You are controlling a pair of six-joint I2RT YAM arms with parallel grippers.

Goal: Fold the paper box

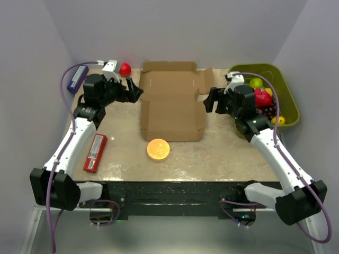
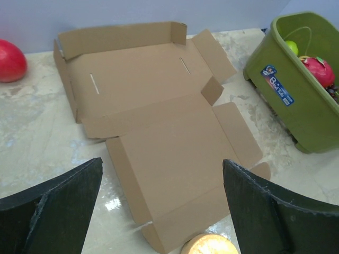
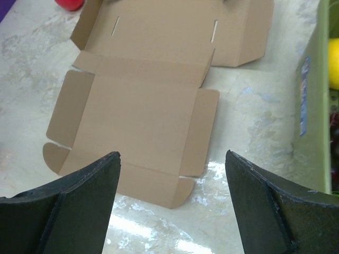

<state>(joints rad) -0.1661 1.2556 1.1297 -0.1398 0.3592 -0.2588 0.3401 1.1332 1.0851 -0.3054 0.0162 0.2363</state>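
So the plain brown cardboard mailer box [image 1: 172, 100] is lying opened out flat mid-table, pushed toward the back wall. Its far panel has its side walls partly tipped up, and the near panel and small flaps are flat on the glossy marbled beige tabletop [image 1: 222, 153]. The left gripper [image 1: 136, 91] sits just beside the box's left edge, fingers spread wide with nothing between them. The right gripper [image 1: 208, 99] is just off the right flap, fingers also apart and empty. The most free room is the strip in front of the box, apart from one round orange disc [image 1: 158, 149] just off the near edge. The cardboard's matte, with two thin slits [image 2: 94, 83] in the far panel. One shiny green plastic bin [image 1: 288, 95] holding a pile of fruit [image 1: 263, 99] fills the back right corner. There's one red ball [image 1: 125, 69] at the back left, one purple rectangular pack [image 1: 78, 76] in the left corner, and one flat red pack [image 1: 95, 152] next to the left arm.
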